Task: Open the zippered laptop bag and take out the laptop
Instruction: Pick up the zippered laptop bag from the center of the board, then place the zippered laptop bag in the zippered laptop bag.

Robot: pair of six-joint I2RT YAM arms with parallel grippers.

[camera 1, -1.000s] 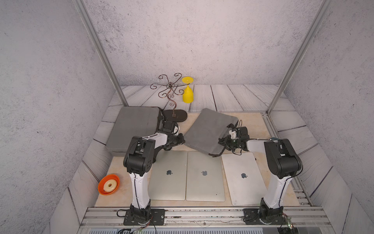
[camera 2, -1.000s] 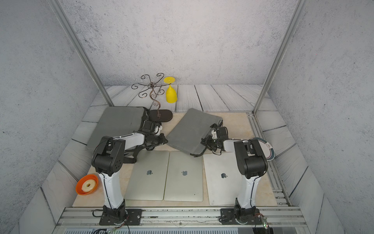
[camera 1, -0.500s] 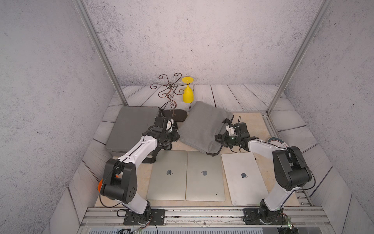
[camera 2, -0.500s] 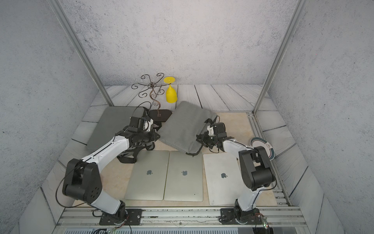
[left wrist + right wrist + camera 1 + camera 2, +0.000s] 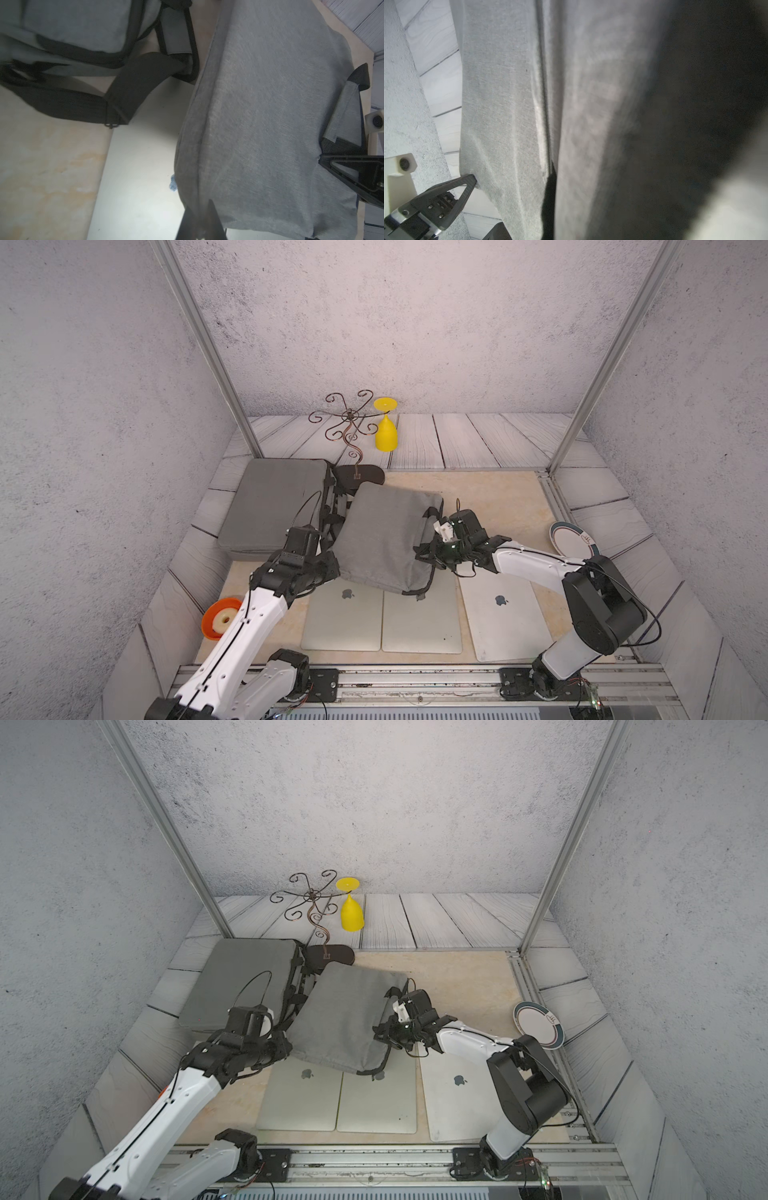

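Table (image 5: 498, 497): laptop bag (image 5: 386, 539) tilted up between both claws.
Left gripper (image 5: 334, 568): pinches the bag's left corner.
Right gripper (image 5: 422, 556): pinches the bag's right edge, by the seam.

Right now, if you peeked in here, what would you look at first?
A grey laptop bag hangs tilted in the middle, pinched between the left gripper and the right gripper. Below its near edge lies a row of silver laptops along the front of the table. At the back, a yellow goblet stands upside down beside a curly metal stand.
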